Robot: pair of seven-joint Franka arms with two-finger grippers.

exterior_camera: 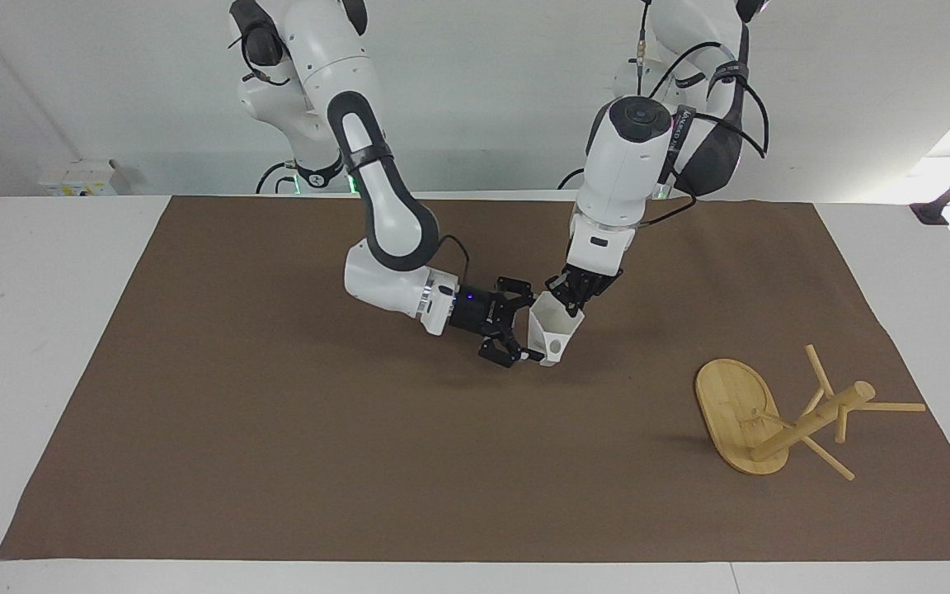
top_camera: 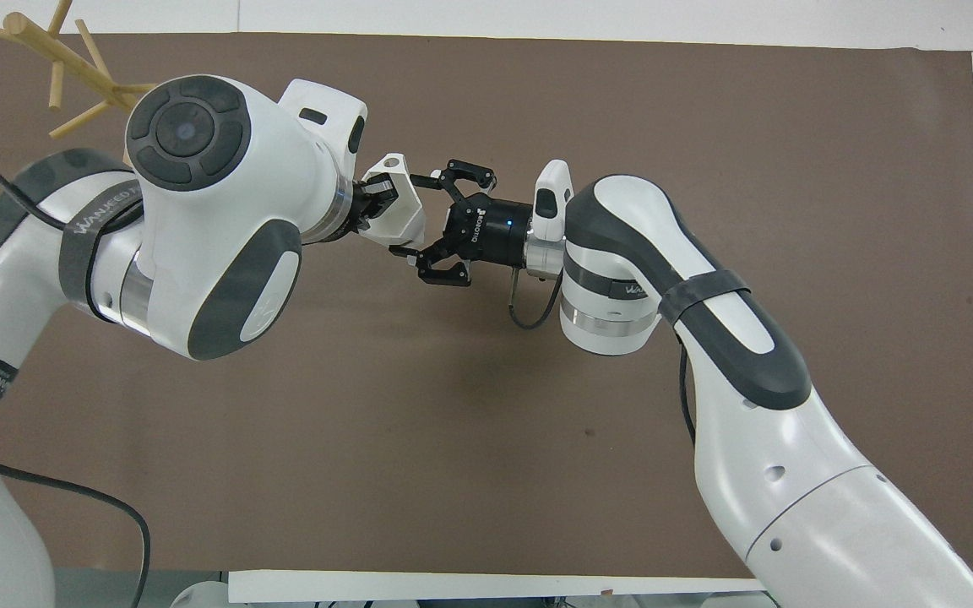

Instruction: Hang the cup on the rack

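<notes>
The white faceted cup (exterior_camera: pixel 553 332) hangs tilted above the middle of the brown mat, its handle hole facing the camera. My left gripper (exterior_camera: pixel 571 297) comes down from above and is shut on the cup's rim. It also shows in the overhead view (top_camera: pixel 371 205), with the cup (top_camera: pixel 398 215). My right gripper (exterior_camera: pixel 520 326) is open beside the cup, its fingers spread and off it (top_camera: pixel 426 221). The bamboo rack (exterior_camera: pixel 805 421) stands upright toward the left arm's end of the table, its oval base (exterior_camera: pixel 731 400) flat on the mat. Its post and pegs (top_camera: pixel 73 72) show in the overhead view.
A brown mat (exterior_camera: pixel 277 429) covers most of the white table (exterior_camera: pixel 21 330). The left arm's elbow (top_camera: pixel 199 211) hides the rack's base in the overhead view. A small white box (exterior_camera: pixel 83 177) sits at the table's edge near the right arm's base.
</notes>
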